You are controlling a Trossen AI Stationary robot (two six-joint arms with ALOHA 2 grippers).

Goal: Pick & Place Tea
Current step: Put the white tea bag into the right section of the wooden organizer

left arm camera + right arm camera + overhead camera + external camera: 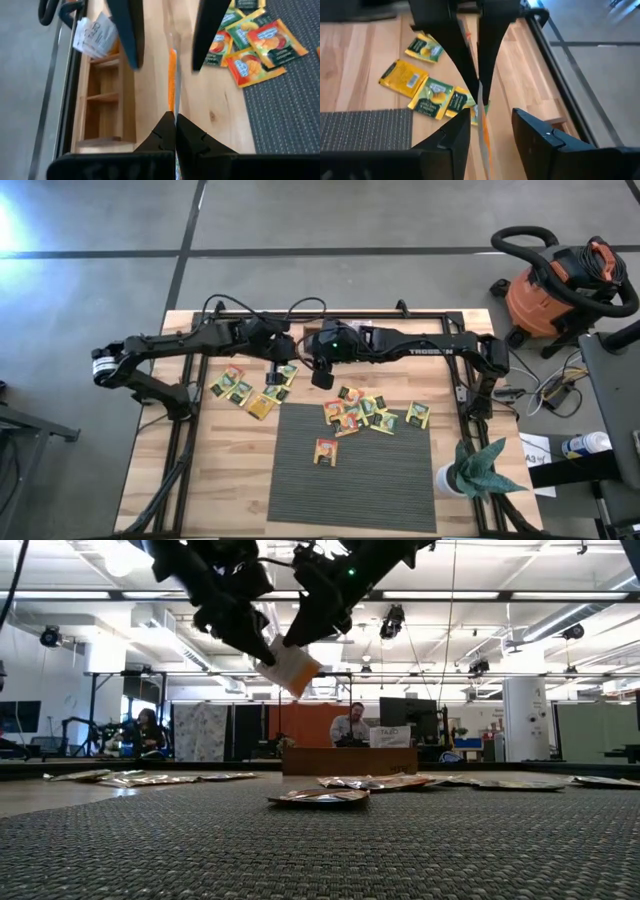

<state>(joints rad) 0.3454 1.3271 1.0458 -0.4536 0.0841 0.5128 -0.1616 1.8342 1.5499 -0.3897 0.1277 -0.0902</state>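
High view: both arms meet at upper centre of the frame, above tea sachets [365, 414] scattered on the wooden table [215, 470] and grey mat [350, 485].

Low view: an orange sachet [289, 668] hangs at upper centre between both grippers.

Left wrist view: the left gripper [175, 121] is clamped on the sachet's edge; a wooden tray [102, 105] lies centre-left.

Right wrist view: the right gripper [491, 125] stands parted around the sachet.

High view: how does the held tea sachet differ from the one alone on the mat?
The held sachet hangs tilted in the air; the lone sachet lies flat on the mat. The left gripper is shut on the held sachet, the open right gripper around it; nothing touches the lone sachet. Both show orange.
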